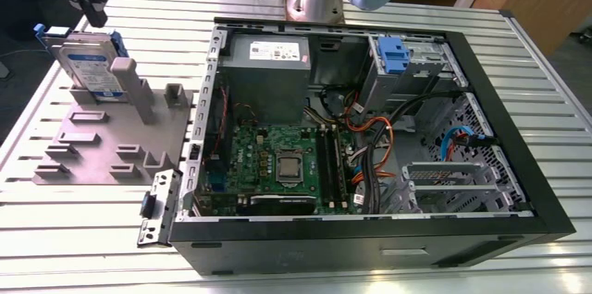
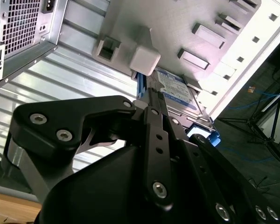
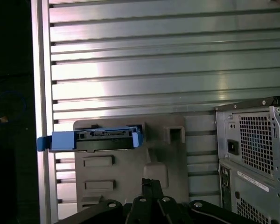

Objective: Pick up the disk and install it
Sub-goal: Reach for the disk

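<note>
The disk stands on edge in a slot of the grey holder at the exterior view's left, its white-and-blue label facing out and its blue carrier frame around the edges. My gripper hangs just above the disk's top edge, apart from it, fingers together and holding nothing. In the first wrist view the disk shows edge-on beyond my gripper. In the second wrist view the disk lies past the fingertips, behind a grey post of the holder.
The open computer case lies at the exterior view's right of the holder, with motherboard, cables and a drive bay holding a blue latch. The case's vented rear sits close to the holder. All rests on a ribbed metal table.
</note>
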You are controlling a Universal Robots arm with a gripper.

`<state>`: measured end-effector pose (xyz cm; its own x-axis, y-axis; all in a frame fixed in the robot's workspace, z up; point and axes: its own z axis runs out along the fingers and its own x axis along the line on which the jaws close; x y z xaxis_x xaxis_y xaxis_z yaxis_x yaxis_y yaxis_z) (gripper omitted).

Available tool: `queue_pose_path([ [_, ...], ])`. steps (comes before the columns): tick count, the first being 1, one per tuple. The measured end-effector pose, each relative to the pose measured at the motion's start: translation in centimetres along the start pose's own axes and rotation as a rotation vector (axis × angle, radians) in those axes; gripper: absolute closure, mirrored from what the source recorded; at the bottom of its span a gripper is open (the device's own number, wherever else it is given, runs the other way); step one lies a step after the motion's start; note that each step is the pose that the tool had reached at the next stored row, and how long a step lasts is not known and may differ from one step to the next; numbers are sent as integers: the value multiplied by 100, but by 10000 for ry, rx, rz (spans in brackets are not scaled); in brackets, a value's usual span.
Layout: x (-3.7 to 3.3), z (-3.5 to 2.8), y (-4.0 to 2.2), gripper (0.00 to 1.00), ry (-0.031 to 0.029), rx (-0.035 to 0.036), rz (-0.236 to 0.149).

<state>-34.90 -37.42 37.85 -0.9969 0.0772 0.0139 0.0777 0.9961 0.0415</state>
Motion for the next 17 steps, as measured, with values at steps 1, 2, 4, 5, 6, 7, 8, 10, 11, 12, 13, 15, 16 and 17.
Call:
queue_pose_path([
  [1,7,0,0,89,0,0,0],
  [2,12,0,0,89,0,0,0],
  [4,18,1,-1,89,0,0,-1],
  [5,21,1,0,89,0,0,0],
  [6,23,1,0,89,0,0,-1],
  [7,24,1,0,89,1,0,-1],
  [8,27,1,-1,89,0,0,0],
  [10,28,1,-1,89,0,0,0],
  [11,28,1,-1,89,0,0,0],
  [12,30,1,-1,89,1,0,0],
  [13,34,1,-1,89,1,0,2],
  [15,42,1,-2,89,0,0,1],
  [16,44,1,-2,89,0,0,0],
  [17,46,1,-2,89,0,0,-1],
])
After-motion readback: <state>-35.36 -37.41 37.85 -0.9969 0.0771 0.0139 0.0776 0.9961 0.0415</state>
